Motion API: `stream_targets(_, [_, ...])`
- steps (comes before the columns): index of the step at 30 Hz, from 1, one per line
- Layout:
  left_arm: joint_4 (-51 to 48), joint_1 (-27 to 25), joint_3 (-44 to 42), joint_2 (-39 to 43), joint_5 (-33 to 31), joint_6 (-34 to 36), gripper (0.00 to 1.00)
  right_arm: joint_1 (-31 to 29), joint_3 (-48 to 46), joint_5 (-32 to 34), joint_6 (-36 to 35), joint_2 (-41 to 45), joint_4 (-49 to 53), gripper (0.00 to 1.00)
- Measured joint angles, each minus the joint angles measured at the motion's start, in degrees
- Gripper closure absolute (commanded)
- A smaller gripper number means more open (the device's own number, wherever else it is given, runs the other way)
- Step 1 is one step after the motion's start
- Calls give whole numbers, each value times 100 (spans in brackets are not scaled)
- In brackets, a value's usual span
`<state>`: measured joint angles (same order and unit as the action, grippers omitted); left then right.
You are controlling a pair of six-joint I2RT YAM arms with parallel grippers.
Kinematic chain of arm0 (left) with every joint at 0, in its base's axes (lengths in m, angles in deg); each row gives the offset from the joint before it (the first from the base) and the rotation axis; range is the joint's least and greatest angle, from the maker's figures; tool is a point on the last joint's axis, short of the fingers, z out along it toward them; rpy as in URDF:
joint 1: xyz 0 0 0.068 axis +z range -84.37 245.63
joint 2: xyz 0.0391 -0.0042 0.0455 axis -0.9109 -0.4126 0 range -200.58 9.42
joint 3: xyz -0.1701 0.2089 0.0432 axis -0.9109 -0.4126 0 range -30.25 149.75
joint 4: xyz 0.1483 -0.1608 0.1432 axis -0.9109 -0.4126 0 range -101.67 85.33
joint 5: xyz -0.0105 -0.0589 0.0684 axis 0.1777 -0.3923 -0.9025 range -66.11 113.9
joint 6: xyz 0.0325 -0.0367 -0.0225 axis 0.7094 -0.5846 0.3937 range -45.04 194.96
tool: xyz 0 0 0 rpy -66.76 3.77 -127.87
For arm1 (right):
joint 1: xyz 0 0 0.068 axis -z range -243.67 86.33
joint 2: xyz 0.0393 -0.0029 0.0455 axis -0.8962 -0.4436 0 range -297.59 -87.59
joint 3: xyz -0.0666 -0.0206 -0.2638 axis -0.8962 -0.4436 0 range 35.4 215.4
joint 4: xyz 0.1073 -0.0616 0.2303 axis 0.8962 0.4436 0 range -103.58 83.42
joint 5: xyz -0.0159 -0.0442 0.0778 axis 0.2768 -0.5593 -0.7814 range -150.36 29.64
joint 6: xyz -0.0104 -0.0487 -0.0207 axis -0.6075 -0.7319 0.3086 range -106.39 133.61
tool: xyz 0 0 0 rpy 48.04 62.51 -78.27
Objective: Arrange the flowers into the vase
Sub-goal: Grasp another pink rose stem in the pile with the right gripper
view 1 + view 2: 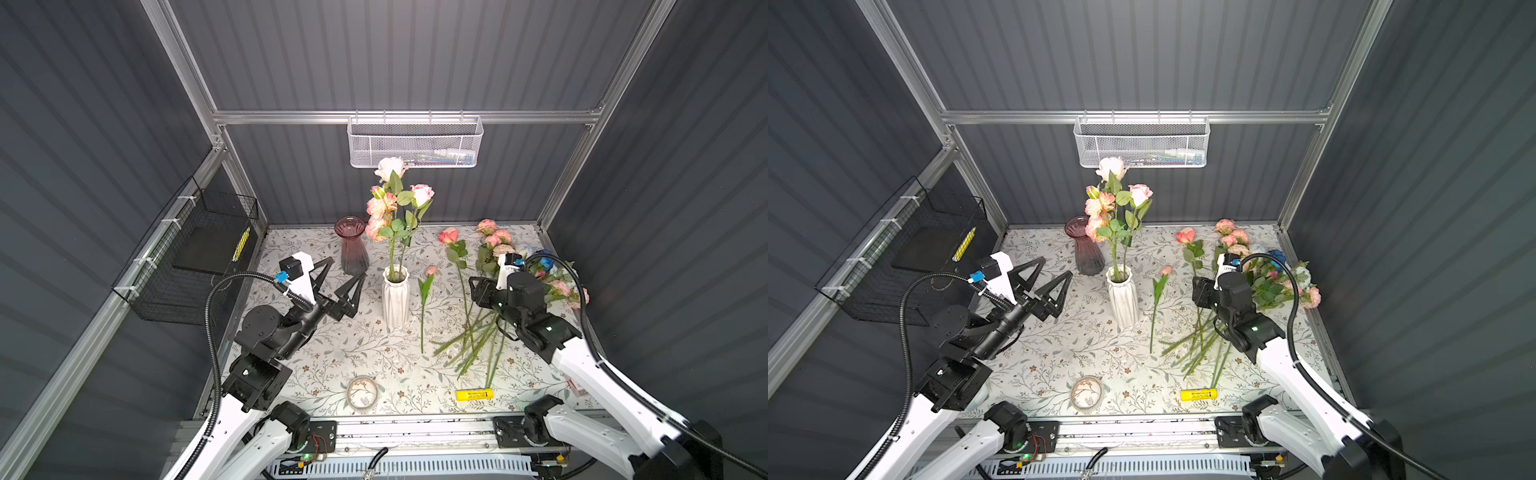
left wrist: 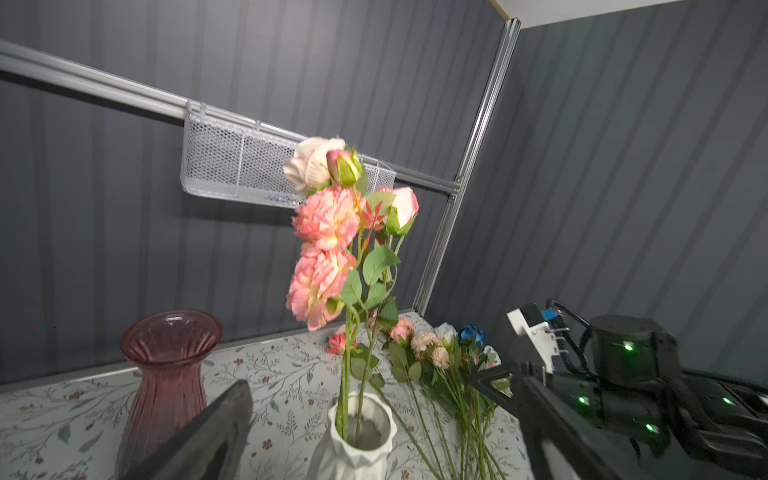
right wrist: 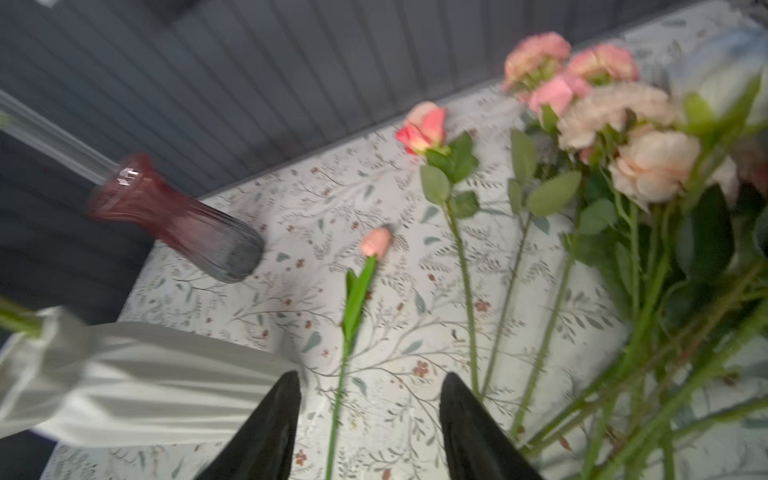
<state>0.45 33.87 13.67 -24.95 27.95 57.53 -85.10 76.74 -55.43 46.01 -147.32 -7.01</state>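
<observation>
A white ribbed vase point(image 1: 395, 299) point(image 1: 1122, 297) point(image 2: 357, 440) point(image 3: 145, 374) stands mid-table and holds flowers point(image 1: 395, 203) point(image 2: 328, 232), pink, peach and cream. More flowers point(image 1: 498, 257) point(image 3: 623, 137) lie in a pile at the right, their stems fanned toward the front. A single pink bud point(image 1: 430, 271) point(image 3: 376, 241) lies between the vase and the pile. My left gripper point(image 1: 347, 268) point(image 1: 1056, 266) point(image 2: 359, 381) is open and empty, left of the vase. My right gripper point(image 1: 478, 291) point(image 3: 370, 375) hovers open to the right of the bud's stem, holding nothing.
A red glass vase point(image 1: 352, 245) stands behind and left of the white one. A white mesh basket point(image 1: 415, 141) hangs on the back wall and a black wire basket point(image 1: 195, 253) on the left wall. A roll of tape point(image 1: 362, 392) and a yellow object point(image 1: 474, 394) lie near the front edge.
</observation>
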Motion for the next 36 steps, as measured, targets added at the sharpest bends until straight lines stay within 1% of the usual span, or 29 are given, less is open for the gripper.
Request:
stream_targets(3, [-157, 0, -162, 192, 0, -136, 0, 409, -2, -225, 164, -638, -26, 50])
stream_targets(6, [-302, 0, -251, 372, 0, -247, 0, 704, 153, -393, 254, -1515, -48, 54])
stream_targets(11, [-452, 0, -293, 496, 2, -382, 0, 885, 940, -468, 337, -3008, 76, 60])
stream_targets(14, [-564, 0, -319, 564, 0, -411, 0, 933, 1425, -452, 350, -3716, 146, 63])
stream_targets(16, [-616, 0, -323, 612, 0, -424, 0, 940, 1641, -409, 356, -4044, 219, 65])
stream_targets(20, [-678, 0, -323, 704, -2, -424, 0, 940, 1917, -278, 363, -4474, 424, 69])
stream_targets(26, [-750, 0, -323, 728, -7, -422, 0, 940, 2280, -136, 356, -4693, 774, 73])
stream_targets(36, [-813, 0, -323, 789, -35, -413, 0, 940, 2732, -107, 247, -4907, 1244, 76])
